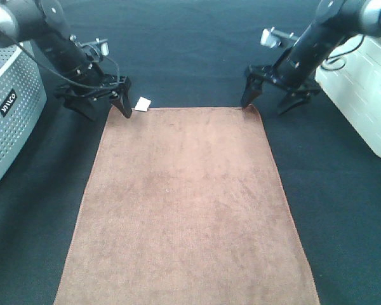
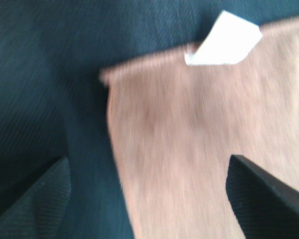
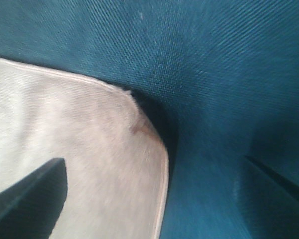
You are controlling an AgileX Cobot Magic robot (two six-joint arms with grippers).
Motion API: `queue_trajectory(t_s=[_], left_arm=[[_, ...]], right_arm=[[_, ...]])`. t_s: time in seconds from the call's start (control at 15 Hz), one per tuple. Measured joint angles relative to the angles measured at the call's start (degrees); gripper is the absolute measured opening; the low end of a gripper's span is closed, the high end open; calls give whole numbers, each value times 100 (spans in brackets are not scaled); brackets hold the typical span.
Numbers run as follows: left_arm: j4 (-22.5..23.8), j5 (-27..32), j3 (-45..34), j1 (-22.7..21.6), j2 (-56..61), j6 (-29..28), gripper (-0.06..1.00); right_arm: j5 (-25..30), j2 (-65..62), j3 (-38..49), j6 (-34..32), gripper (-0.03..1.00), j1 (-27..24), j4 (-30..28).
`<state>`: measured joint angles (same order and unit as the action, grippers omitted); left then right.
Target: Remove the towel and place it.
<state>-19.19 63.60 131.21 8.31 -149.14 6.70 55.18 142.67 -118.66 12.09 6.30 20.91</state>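
Found left gripper [image 1: 106, 107] and right gripper [image 1: 265, 103] spread open astride towel [image 1: 187, 203] corners, white tag [image 2: 224, 40] ahead of left, outside right wrist view.

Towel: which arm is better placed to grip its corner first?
Probably right: the right gripper is open, with the towel corner close between its jaws. For the left gripper, the corner lies farther ahead.
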Motion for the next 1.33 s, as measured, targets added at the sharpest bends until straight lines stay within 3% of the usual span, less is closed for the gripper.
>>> queue_trajectory(t_s=[0.33,0.67,1.0,1.13,1.33], left_arm=[[-74,57,92,0,-155,11,79],[-34,57,92,17,-160,-52,75],[6,-573,92,573,-206,-97,65],[34,-642,92,602,-223,-160,55],[384,-676,92,602,-246,-166,23]], right_arm=[[-103,223,-63,46,82,57,11],[-138,269,-80,46,75,63,6],[-682,315,-80,63,65,504,-332],[-808,327,-80,63,54,544,-378],[-905,361,-80,63,16,544,-630]])
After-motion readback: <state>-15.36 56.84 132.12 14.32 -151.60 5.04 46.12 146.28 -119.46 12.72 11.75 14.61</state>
